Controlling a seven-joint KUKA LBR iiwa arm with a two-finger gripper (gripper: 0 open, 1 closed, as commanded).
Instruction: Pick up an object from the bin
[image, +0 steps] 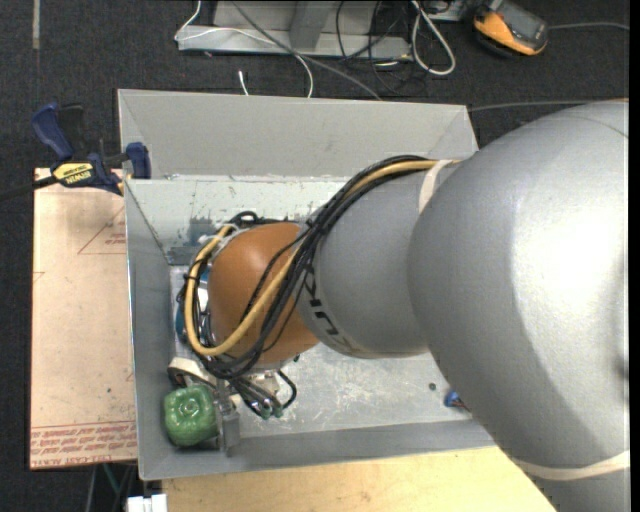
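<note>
One green, knobbly round thing (190, 415) lies in the near left corner of the bin (320, 442), close against the front wall. Just beside it, on its right, the tool (229, 408) is down near the bin floor. It may be touching the green thing or only next to it. I cannot tell which, nor whether the tool is apart or together, because the wrist covers it from above. A pale curved piece (183, 372) lies just behind the green thing, by the left wall. Well apart, on the near right of the floor, a small blue scrap (452, 400) peeps out from under the arm (500, 290). Farther in, the orange cover (250, 285) on the wrist, looped with black and yellow cables (300, 255), hangs over the left half of the floor.

By my judgement the step in hand is the reach down to the green thing; nothing is seen lifted. The next move calls for a firm, centred grip on it and then a straight rise. The two walls and the pale piece are close, and a round thing could slip deeper into the corner.
</note>
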